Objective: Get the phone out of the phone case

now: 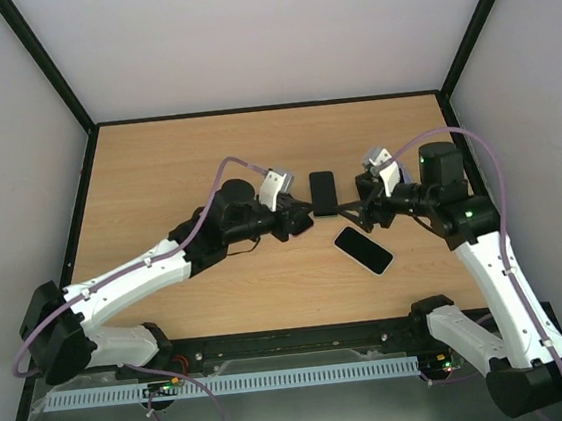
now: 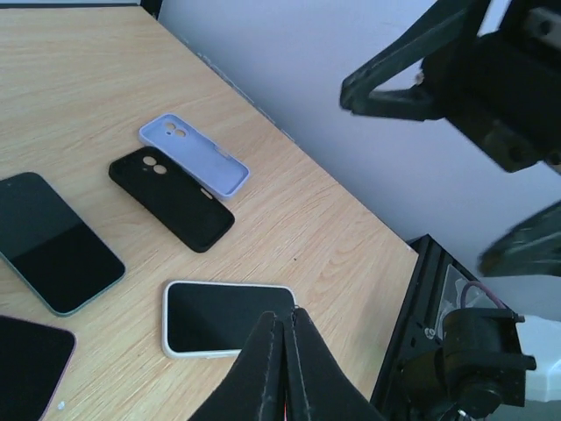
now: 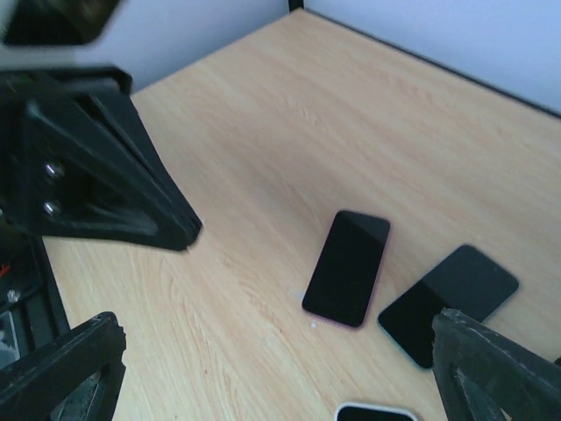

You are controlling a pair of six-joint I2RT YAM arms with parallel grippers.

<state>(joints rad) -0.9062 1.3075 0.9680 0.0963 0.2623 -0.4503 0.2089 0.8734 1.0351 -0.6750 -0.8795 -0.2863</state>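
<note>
Now, left tool (image 2: pixel 285 323): pressed together, nothing seen pinched.
Right tool (image 3: pixel 276 333): spread wide.
White-cased phone (image 2: pixel 223 317): laid flat, screen up, under the left tool's tips.
Tabletop (image 2: pixel 88 79): black case (image 2: pixel 171 197) laid just beside lilac case (image 2: pixel 195 156).

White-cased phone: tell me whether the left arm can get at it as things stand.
Probably yes. The white-cased phone lies flat on the table right before the left gripper, nothing between them. Its fingers are shut, though, so they would need opening first.
</note>
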